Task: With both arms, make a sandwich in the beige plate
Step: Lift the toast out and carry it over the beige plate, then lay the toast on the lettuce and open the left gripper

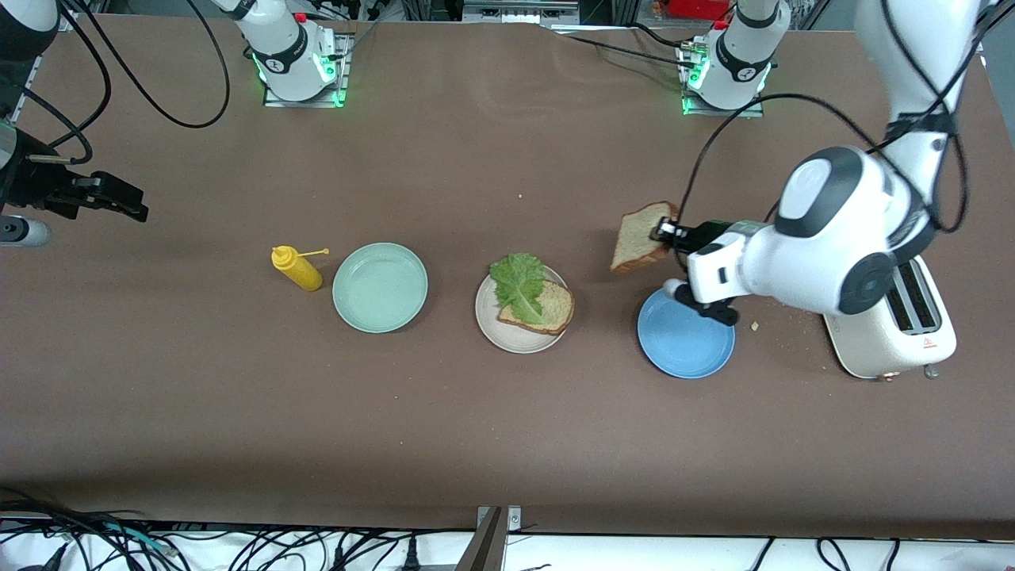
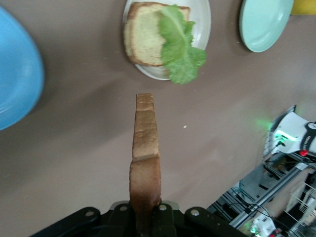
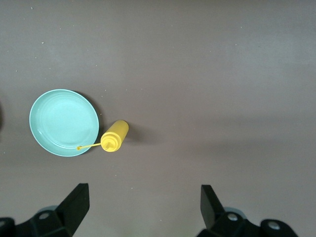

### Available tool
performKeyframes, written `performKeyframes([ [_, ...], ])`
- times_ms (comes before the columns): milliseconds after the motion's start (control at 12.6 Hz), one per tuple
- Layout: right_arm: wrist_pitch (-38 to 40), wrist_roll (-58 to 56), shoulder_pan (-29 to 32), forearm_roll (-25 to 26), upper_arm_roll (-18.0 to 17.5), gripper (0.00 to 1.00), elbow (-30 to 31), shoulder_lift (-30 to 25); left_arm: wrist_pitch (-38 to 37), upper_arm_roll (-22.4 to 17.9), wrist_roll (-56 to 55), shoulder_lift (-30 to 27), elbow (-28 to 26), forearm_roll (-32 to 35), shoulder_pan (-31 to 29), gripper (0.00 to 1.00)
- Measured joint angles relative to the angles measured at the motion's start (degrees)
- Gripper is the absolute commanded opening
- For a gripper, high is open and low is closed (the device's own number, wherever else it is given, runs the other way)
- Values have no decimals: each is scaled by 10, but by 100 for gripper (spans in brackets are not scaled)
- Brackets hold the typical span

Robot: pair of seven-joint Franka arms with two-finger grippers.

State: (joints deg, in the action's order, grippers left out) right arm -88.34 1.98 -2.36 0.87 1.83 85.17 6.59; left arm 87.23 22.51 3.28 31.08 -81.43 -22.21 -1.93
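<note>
1. Front view: the left gripper (image 1: pixel 664 232) is clamped on one edge of the top bread slice (image 1: pixel 641 237) and carries it on edge, up in the air over the bare table (image 1: pixel 507 444) between the blue plate (image 1: pixel 687 342) and the beige plate (image 1: pixel 511 333). On the beige plate lie the bottom slice (image 1: pixel 547 311) and, on it, the lettuce leaf (image 1: pixel 519 285), which spills past the crust toward the rim. The step in hand, as I read it, is capping the sandwich — so the slice should be carried over the beige plate, turned flat, and squared to the bottom slice before it is let go. The toaster (image 1: pixel 892 337) stands at the left arm's end of the table, partly hidden by the arm. The right gripper (image 1: pixel 107 197) waits at the right arm's end of the table, holding nothing.

2. Left wrist view: the slice shows edge-on, pinched at its lower end only, with most of it jutting out unsupported (soft bread may sag or tear if swung fast). It lines up roughly with the beige plate, but the lettuce hangs over toward the pale green plate (image 2: pixel 264 22) — lowering gently should keep the leaf from being pushed off.

3. Right wrist view: the right gripper's fingers (image 3: pixel 76 202) stand wide apart and empty, over bare table near the pale green plate and the yellow mustard bottle (image 3: pixel 114 136).
</note>
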Motion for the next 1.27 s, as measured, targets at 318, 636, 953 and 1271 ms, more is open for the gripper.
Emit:
performKeyframes([
  [318,6,0,0,0,1,100,0,-2,81,0,0,59,1,-130,31,0],
  [636,6,0,0,0,1,100,0,-2,145,-1,3,117,1,-247,46,0],
  [953,6,0,0,0,1,100,0,-2,201,-1,45,169,1,-263,60,0],
  [1271,6,0,0,0,0,100,0,-2,227,-1,110,196,2,-264,60,39],
])
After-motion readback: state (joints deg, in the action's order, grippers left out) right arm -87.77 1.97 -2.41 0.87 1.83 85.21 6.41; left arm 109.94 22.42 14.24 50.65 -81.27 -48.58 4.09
